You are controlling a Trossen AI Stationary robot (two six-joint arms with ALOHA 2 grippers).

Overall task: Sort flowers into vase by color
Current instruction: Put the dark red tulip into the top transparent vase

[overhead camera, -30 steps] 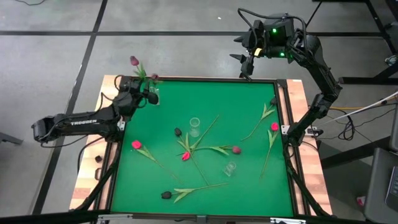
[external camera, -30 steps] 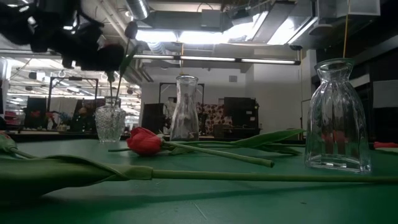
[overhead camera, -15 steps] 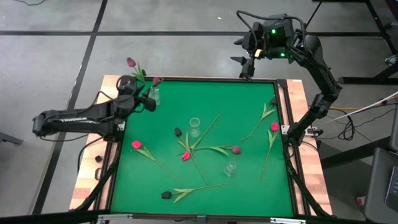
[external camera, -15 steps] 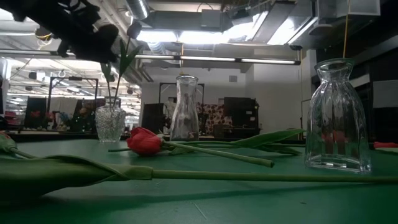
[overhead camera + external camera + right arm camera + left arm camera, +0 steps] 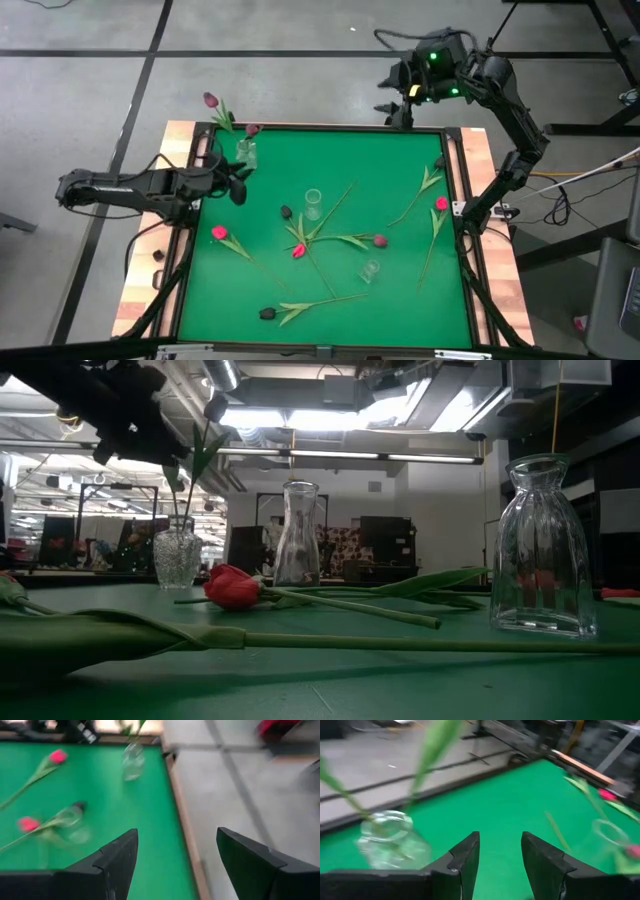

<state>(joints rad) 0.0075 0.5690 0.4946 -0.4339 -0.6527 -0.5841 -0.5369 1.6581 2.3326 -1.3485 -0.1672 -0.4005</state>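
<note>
At the bench's far-left corner, one vase [image 5: 245,152] holds two flowers [image 5: 213,102], seven more lie loose, two vases stand empty; left claw [image 5: 238,184] and right claw [image 5: 397,105] both released.

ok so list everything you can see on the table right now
mat: one, green, covering the table top
glass vases: three, clear; far left corner, mid-mat, nearer the front
tulips in the corner vase: two, dark mauve heads
pink-red tulips: three, lying on the mat
dark tulips: about four, lying on the mat
left hand: open, empty, beside the corner vase
right hand: open, empty, past the table's far edge
</note>
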